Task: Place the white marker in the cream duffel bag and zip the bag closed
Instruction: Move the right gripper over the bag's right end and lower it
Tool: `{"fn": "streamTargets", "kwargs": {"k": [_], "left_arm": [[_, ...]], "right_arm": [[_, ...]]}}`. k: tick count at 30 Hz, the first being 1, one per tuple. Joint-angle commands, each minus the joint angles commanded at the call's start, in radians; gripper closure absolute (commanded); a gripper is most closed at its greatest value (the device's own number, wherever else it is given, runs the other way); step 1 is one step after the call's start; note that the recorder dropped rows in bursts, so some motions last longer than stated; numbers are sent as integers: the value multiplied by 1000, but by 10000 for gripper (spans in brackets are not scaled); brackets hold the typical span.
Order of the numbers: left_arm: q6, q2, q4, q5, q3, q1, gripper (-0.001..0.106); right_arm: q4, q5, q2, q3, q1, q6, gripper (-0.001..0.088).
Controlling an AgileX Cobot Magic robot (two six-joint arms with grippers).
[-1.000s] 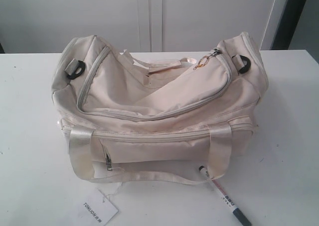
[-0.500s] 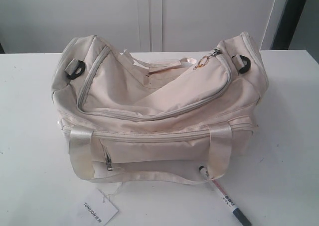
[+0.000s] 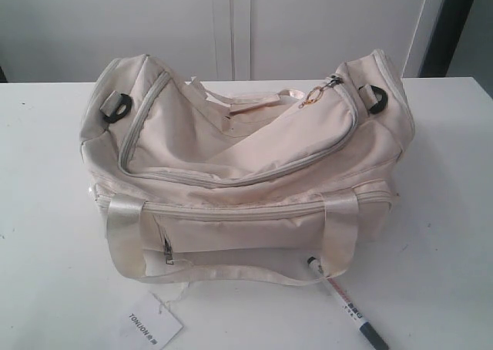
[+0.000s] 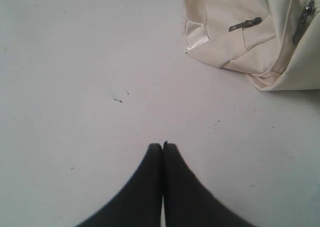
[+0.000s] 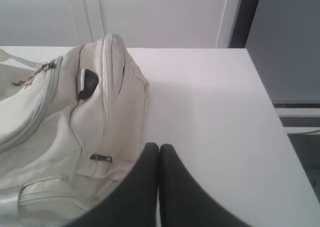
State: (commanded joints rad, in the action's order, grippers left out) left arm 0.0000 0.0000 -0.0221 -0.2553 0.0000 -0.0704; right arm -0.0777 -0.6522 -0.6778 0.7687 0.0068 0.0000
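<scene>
Zero change over the last second: white marker (image 3: 350,310) still lies near-right of the cream duffel bag (image 3: 246,157). Left gripper (image 4: 162,146) and right gripper (image 5: 159,147) have their jaws pressed together, empty, so I'd say the task hasn't started.

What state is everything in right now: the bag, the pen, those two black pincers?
cream duffel bag: top flap down, no opening showing.
white marker: lying on the table outside the bag, capped.
paper tag: flat on the table.
left gripper: shut, empty.
right gripper: shut, empty.
</scene>
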Motion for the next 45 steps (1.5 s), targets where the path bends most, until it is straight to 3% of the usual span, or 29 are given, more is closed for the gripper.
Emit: {"fn": "streamTargets", "kwargs": {"k": [7, 18, 38, 45], "left_arm": [[0, 0, 0, 0, 0, 0, 1053], [0, 0, 0, 0, 0, 0, 1053], [0, 0, 0, 0, 0, 0, 1053], [0, 0, 0, 0, 0, 0, 1053]], "right_arm": [[-106, -77, -187, 140, 0, 0, 868], [-110, -160, -450, 377, 1, -74, 868], [-372, -190, -685, 519, 4, -240, 868], [-385, -192, -755, 576, 15, -269, 868]]}}
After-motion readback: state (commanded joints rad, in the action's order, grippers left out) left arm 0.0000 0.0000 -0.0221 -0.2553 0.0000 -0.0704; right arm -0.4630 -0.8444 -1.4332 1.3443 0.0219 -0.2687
